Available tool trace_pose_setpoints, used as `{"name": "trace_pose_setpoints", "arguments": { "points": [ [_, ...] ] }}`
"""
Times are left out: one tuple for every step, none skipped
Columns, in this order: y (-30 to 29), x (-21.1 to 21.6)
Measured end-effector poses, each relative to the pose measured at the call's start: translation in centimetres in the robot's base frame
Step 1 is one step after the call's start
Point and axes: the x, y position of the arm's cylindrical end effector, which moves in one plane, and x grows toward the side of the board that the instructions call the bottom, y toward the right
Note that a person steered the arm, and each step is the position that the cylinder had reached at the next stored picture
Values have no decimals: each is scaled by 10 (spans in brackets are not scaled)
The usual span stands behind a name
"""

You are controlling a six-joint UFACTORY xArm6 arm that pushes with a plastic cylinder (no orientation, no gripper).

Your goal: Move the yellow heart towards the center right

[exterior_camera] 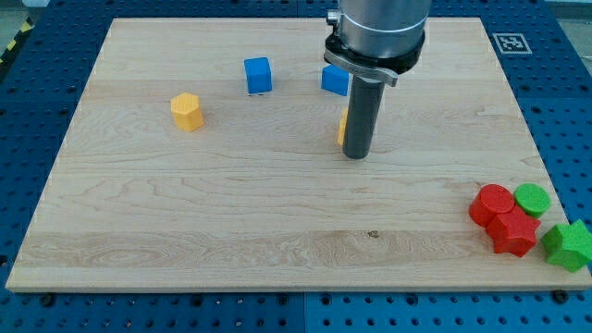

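Note:
A yellow block (pixel 342 125) shows only as a thin sliver just left of the rod, near the board's middle; its shape is hidden, so I cannot tell if it is the heart. My tip (pixel 359 155) rests on the board right against this sliver, at its right and a little below it. A second yellow block (pixel 187 111), roughly hexagonal, sits at the view's upper left, far from the tip.
A blue cube (pixel 258 75) sits upper middle. Another blue block (pixel 333 80) is partly behind the arm. At the board's lower right edge cluster a red cylinder (pixel 491 203), a red block (pixel 513 231), a green cylinder (pixel 532 198) and a green star (pixel 568 245).

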Motion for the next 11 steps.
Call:
{"name": "trace_pose_setpoints", "arguments": {
  "points": [
    [-29,-1],
    [-39,-20],
    [-29,-20],
    [-6,-25],
    [8,-30],
    [8,-36],
    [11,-39],
    [17,-42],
    [17,-54],
    [17,-58],
    [20,-58]
  ]
}}
